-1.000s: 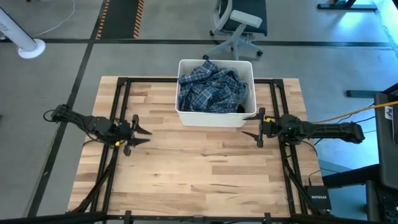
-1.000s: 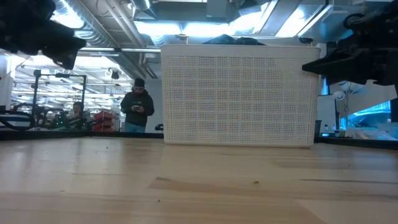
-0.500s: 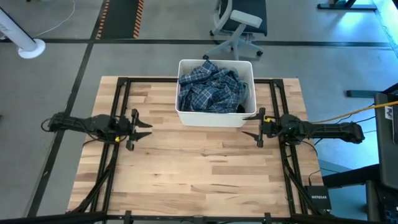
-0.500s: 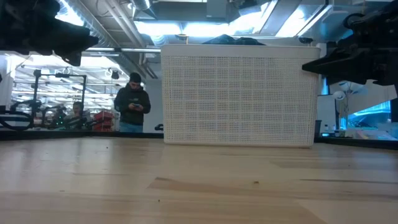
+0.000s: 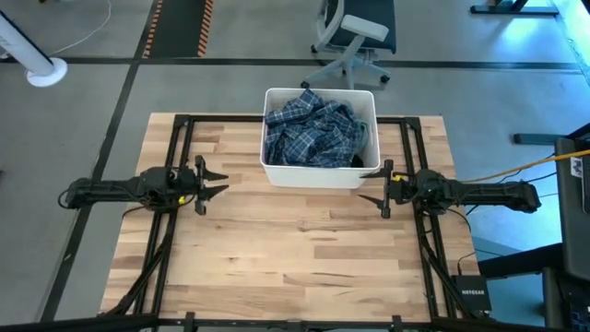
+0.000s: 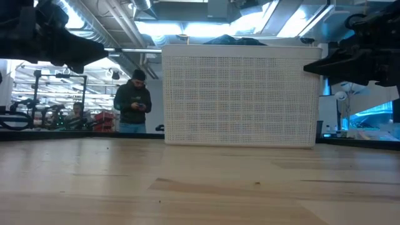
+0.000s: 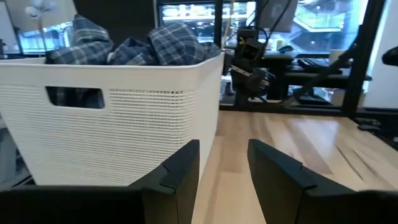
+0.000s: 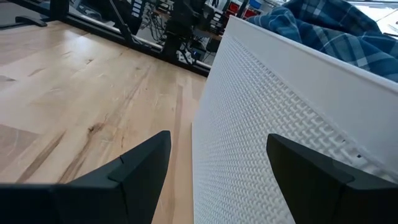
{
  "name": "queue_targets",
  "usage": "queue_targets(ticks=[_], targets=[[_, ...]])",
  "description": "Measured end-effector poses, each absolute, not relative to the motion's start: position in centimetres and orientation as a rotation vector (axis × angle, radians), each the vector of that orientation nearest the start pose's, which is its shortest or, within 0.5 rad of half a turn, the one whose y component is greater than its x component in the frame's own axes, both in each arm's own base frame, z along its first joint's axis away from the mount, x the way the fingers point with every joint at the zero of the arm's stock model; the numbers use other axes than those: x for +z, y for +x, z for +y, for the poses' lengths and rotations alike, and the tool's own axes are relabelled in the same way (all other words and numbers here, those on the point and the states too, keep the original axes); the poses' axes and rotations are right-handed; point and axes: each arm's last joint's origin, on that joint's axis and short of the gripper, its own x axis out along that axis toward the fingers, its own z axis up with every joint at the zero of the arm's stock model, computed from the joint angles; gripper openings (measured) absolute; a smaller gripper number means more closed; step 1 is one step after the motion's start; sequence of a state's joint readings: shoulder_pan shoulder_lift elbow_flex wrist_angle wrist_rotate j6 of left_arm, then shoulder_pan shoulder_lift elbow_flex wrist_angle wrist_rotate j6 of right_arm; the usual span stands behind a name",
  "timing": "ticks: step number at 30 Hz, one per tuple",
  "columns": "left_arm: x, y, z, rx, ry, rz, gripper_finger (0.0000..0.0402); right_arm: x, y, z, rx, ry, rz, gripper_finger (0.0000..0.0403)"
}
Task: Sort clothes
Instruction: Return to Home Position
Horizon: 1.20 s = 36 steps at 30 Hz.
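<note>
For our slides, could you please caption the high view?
Plaid shirt in white bin; left arm, right arm alongside, jaws open.

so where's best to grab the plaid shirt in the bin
I'd pinch the hump of the plaid shirt that stands above the bin rim, coming straight down from above: the bin's walls block a side approach, and the raised folds give something to close on. The open right hand sits nearest, by the bin's front corner.

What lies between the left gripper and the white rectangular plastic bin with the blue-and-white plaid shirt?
Nothing: in the high view, only bare wooden table separates the left gripper from the white rectangular plastic bin holding the blue-and-white plaid shirt.
</note>
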<state>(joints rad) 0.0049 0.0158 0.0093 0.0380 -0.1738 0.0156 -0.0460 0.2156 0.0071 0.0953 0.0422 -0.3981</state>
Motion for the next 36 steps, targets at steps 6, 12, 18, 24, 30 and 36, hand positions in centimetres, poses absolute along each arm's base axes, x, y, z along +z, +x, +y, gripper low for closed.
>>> queue_targets(ticks=[6, 12, 18, 24, 30, 36], targets=[[16.85, 9.8, 0.83, 0.205, 0.026, -0.02, 0.0131, 15.7, 11.01, -0.63, -0.064, -0.397, 0.13, 0.0286], [16.83, 9.81, 0.82, 0.204, 0.026, -0.019, 0.0131, 15.7, 11.01, -0.63, -0.064, -0.398, 0.13, 0.0286], [16.83, 9.81, 0.82, 0.204, 0.025, -0.018, 0.0131, 15.7, 11.01, -0.63, -0.064, -0.397, 0.129, 0.0286], [16.83, 9.81, 0.82, 0.204, 0.025, -0.019, 0.0131, 15.7, 11.01, -0.63, -0.064, -0.397, 0.13, 0.0286], [16.83, 9.81, 0.82, 0.204, 0.025, -0.019, 0.0131, 15.7, 11.01, -0.63, -0.064, -0.397, 0.13, 0.0286], [16.83, 9.81, 0.82, 0.205, 0.025, -0.019, 0.0131, 15.7, 11.01, -0.63, -0.063, -0.397, 0.13, 0.0286]])
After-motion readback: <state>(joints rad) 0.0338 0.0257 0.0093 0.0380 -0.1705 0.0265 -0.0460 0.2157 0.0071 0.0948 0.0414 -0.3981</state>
